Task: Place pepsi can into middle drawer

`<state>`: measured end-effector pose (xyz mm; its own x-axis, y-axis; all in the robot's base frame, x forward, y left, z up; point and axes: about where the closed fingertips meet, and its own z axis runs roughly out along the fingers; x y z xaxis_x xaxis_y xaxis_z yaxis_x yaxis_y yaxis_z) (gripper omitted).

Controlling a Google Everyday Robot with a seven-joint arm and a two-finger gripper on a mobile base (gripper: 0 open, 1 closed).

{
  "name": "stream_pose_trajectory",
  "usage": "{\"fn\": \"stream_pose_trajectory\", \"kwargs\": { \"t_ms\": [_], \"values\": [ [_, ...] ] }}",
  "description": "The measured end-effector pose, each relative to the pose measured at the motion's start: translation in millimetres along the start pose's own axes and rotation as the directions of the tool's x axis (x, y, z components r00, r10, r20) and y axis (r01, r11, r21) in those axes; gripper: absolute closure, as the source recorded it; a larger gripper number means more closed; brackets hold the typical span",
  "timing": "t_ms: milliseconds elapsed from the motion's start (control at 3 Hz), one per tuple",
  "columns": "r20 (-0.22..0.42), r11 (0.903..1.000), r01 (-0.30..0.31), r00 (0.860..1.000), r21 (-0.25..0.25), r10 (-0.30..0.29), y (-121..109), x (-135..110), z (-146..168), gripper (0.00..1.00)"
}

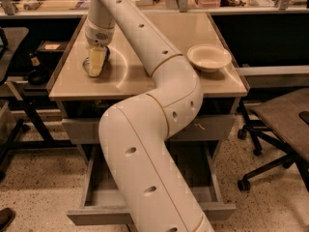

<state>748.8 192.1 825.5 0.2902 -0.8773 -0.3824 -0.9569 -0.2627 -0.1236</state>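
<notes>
We were at the grasp step: gripper (96, 63) over the pepsi can (107, 53) on the table's (72, 83) left side; couldn't tell whether it was clamped. Next needed: lift, carry down into the open middle drawer (219, 210).

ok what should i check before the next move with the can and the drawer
1. Gripper at the can: ok. The gripper is down on the left part of the tabletop, right at the pepsi can, of which only a dark blue edge shows.
2. Can held securely: cannot tell; the gripper hides most of it.
3. Middle drawer open: ok. It is pulled out below the tabletop.
4. Room in the drawer tray: cannot tell; the arm covers most of the inside.
5. Bowl out of the way: ok. It sits on the right side of the tabletop, well apart from the gripper.
</notes>
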Motion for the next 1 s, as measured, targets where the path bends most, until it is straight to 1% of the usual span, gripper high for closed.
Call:
{"fn": "stream_pose_trajectory", "kwargs": {
  "t_ms": [333,667,1000],
  "values": [
    [0.0,1.0,0.0,1.0,0.0,0.0,-1.0,-3.0,-7.2,1.0],
    [0.0,1.0,0.0,1.0,0.0,0.0,-1.0,-3.1,-7.4,1.0],
    [0.0,1.0,0.0,1.0,0.0,0.0,0.3,-0.6,-1.2,1.0]
  ]
}}
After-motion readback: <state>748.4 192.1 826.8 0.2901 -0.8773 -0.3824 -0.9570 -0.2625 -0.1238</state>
